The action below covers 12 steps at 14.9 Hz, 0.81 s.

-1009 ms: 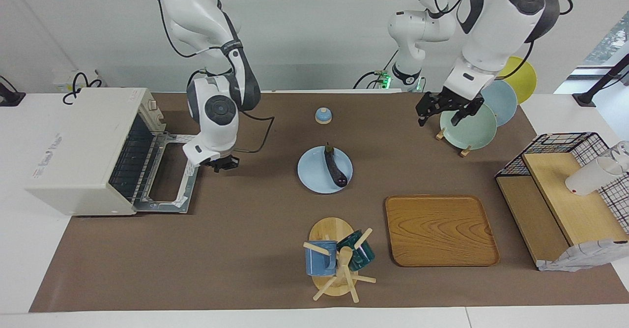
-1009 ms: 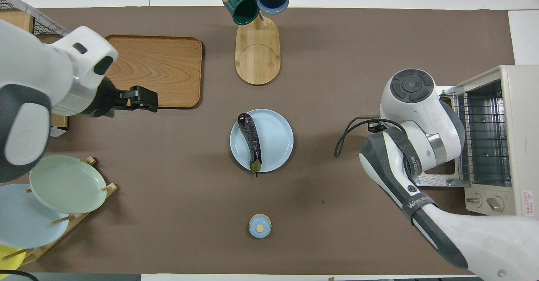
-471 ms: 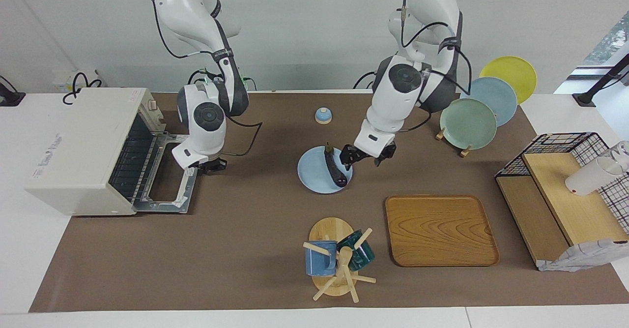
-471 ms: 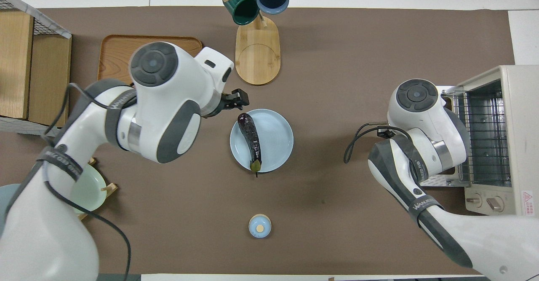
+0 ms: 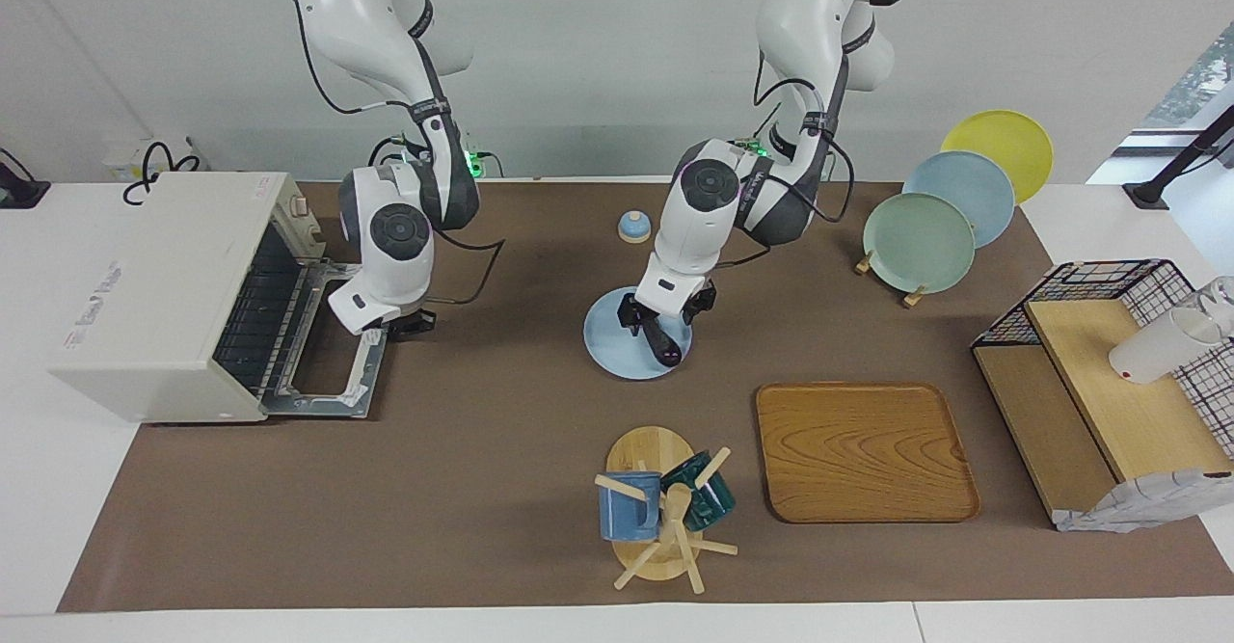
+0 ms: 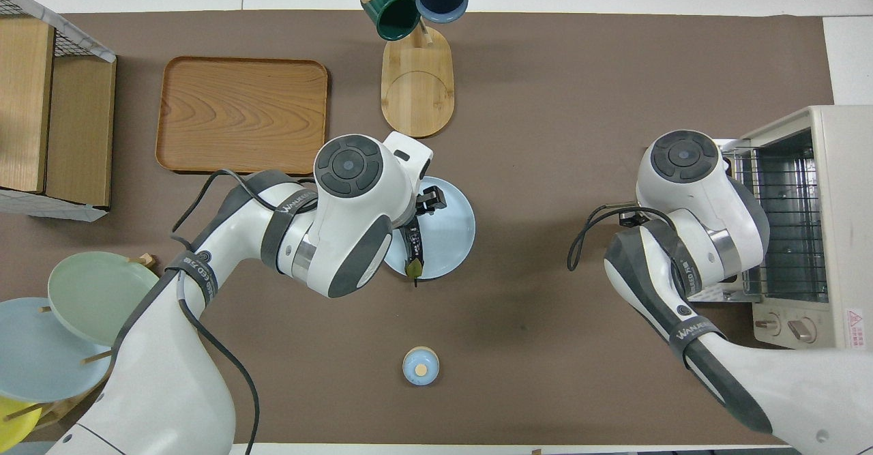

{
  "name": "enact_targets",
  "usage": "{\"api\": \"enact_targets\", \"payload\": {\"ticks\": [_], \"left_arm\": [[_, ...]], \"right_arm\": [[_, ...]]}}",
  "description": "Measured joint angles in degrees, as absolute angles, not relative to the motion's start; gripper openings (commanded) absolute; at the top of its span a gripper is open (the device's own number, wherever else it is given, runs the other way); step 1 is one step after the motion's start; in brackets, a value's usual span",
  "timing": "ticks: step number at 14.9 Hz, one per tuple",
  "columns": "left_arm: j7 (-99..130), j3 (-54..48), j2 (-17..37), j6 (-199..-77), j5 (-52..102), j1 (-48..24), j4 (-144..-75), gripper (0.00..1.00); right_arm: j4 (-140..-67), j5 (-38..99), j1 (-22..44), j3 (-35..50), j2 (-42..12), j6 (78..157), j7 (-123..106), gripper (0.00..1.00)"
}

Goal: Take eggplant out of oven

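Since the earlier frames, my left arm had swung in from the plate rack end and brought its gripper (image 5: 663, 313) low over the plate (image 5: 609, 346), fingers apart on either side of the eggplant (image 5: 661, 340); I could not tell whether they touched it. My right arm had crept a little toward the oven.

Nearest the robots sat a small blue knob-topped lid (image 5: 633, 227) on the brown mat (image 5: 463, 450), with the rack of green, blue and yellow plates (image 5: 918, 242) toward the left arm's end. Next came the eggplant, lying on the light blue plate at mid-table, out of the oven (image 5: 159, 291), stem end toward the robots. The oven stood at the right arm's end with its door (image 5: 333, 354) folded down flat and the wire rack bare inside. My right gripper (image 5: 410, 320) hung by the door's edge; I could not make out its fingers.

Farther out lay the wooden tray (image 5: 865, 450), and beside it toward the left arm's end the wire shelf (image 5: 1089, 281) with wooden boards and a white cup (image 5: 1152, 346) on its side. Farthest stood the mug tree (image 5: 656, 518) with a blue and a green mug. White tabletop framed the mat, and a pale wall rose at the robots' backs.
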<state>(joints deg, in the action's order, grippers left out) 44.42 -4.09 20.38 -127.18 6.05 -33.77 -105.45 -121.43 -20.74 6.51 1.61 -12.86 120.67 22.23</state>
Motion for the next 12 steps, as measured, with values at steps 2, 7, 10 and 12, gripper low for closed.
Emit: {"api": "enact_targets", "payload": {"ticks": [2, 7, 10, 12], "left_arm": [[45.06, -4.09, 20.36, -129.14, 6.05, -34.7, -107.06, 1.0], [45.96, -4.04, 20.33, -131.53, 6.05, -36.57, -109.94, 0.99], [46.14, -3.94, 20.3, -131.88, 6.05, -37.04, -110.18, 0.73], [46.15, -3.89, 20.27, -131.89, 6.04, -37.05, -110.22, 0.47]], "right_arm": [[-121.58, -20.72, 6.14, 1.97, -11.87, 120.4, 19.5, 0.0], [-118.79, -19.44, 3.17, 3.41, -5.62, 112.81, 8.89, 0.0], [-116.98, -19.76, -1.6, 3.26, 0.12, 108.26, 1.15, 0.0], [-116.63, -21.41, -5.46, 2.39, 2.18, 108.15, -3.68, 0.0]]}}
